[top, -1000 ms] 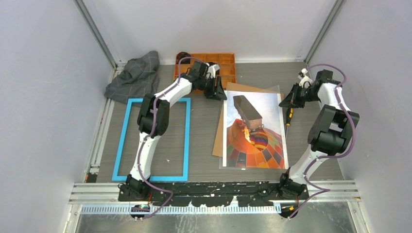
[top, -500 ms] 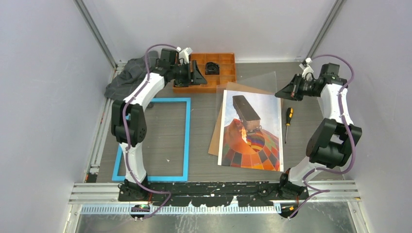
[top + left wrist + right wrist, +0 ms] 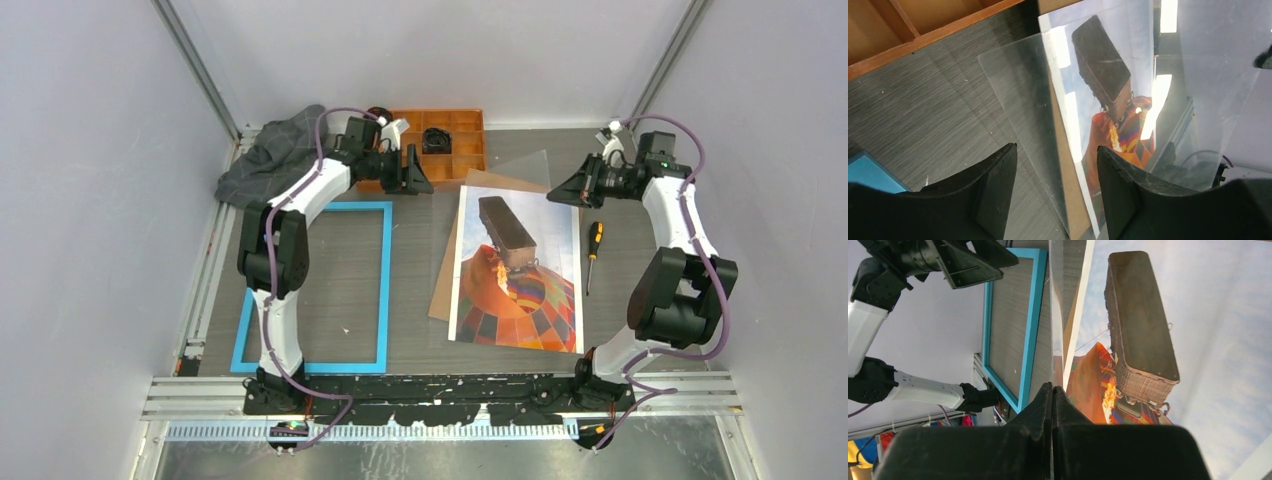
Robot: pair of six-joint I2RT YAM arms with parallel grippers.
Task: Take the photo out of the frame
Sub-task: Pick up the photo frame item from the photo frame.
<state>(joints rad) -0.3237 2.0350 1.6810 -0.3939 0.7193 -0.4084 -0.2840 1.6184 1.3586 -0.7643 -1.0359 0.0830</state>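
Orange and multicoloured, the large paper print of a checkered hot-air balloon (image 3: 520, 275) lies face up on a plain brown backing board (image 3: 447, 285) on the grey worktop (image 3: 412, 305), just right of the thin bright-blue rectangular frame (image 3: 386, 290), which lies flat and apart from it. The right end effector (image 3: 1053, 390) is clamped on the edge of a clear plastic sheet (image 3: 1023, 90), held tilted over the print. The left end effector (image 3: 1055, 155) hovers with fingers apart beside the orange compartment tray (image 3: 465, 152)

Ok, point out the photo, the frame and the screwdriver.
photo (image 3: 520, 305): top view, on the balloon's checkered part.
frame (image 3: 387, 290): top view, on its right blue rail.
screwdriver (image 3: 595, 238): top view, on its handle.
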